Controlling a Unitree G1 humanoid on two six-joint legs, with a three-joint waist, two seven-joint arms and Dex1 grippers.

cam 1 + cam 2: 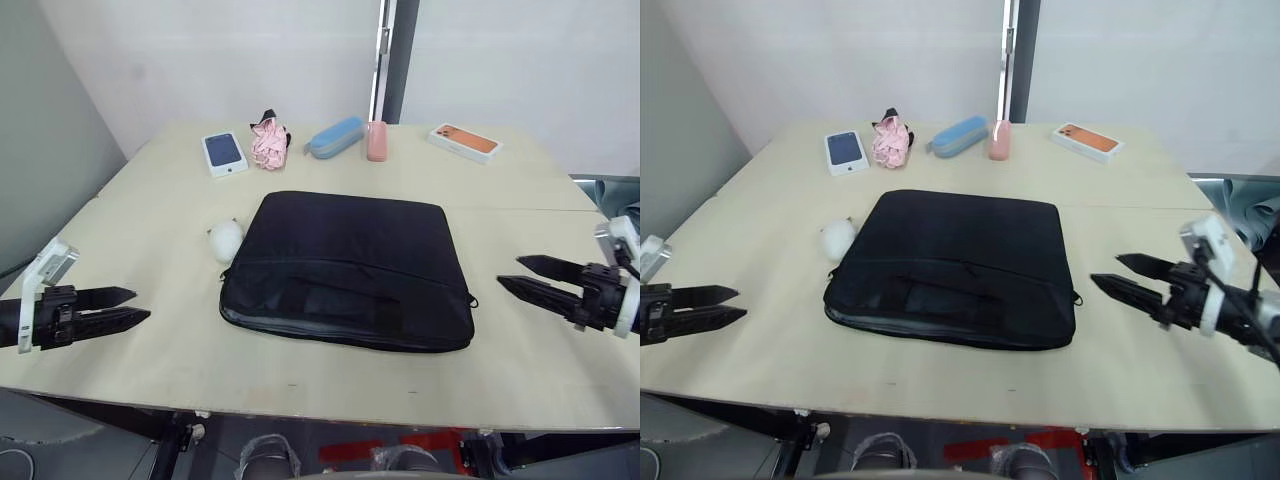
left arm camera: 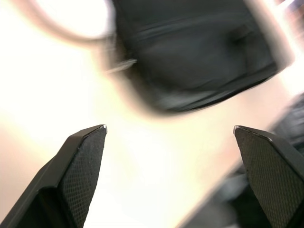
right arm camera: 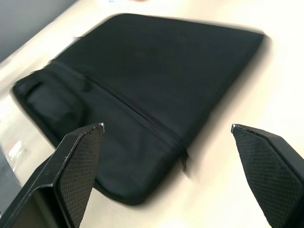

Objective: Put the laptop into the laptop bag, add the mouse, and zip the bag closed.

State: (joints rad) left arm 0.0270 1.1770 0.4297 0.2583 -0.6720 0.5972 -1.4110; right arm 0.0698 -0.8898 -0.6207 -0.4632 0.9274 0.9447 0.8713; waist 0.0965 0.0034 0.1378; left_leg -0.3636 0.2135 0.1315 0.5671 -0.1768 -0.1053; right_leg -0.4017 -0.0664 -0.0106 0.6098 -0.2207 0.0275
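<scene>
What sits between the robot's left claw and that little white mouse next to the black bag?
Nothing visible. The left gripper hovers open over bare table, and the mouse lies farther in, close to the laptop bag's left edge. The stretch between them is plain tabletop.

No legible text, brand, number or sign anywhere. Only phone pictures printed on the lids of the two boxes by the table's [image 1: 150, 250] far edge: white phone box [image 1: 224, 153] toward the far left corner, orange-lidded phone box [image 1: 465, 141] toward the far right corner, lettering too small to make out.
</scene>
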